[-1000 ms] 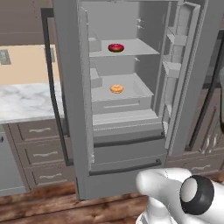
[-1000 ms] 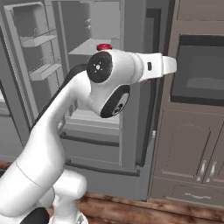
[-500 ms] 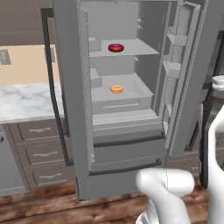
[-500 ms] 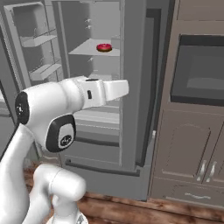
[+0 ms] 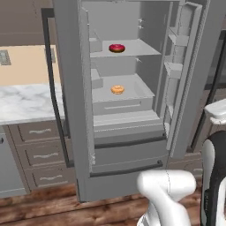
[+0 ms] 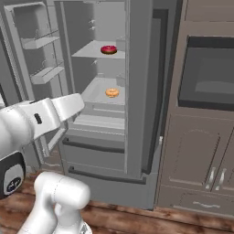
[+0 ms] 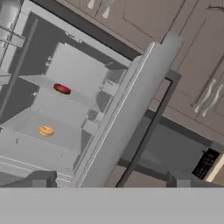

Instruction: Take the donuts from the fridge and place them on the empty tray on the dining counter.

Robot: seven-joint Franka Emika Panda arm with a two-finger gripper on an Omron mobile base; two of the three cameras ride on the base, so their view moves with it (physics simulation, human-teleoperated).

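Gripper [image 7: 109, 181]: we log its jaws spread wide, holding nothing, well back from the fridge [image 5: 70, 110]. Fridge doors stand open. We list the pink-red donut [image 5: 116, 47] on the upper shelf and the orange-tan donut [image 5: 117, 89] on the shelf below, apart, both lying flat and untouched.

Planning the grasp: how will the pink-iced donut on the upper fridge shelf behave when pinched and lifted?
The pink-iced donut looks small, so probably light. It lies flat on the shelf, so it seems unlikely to roll unless tipped onto its edge. Its glossy-looking icing may be slippery or mark under the fingers; a gentle pinch across the ring seems safer.
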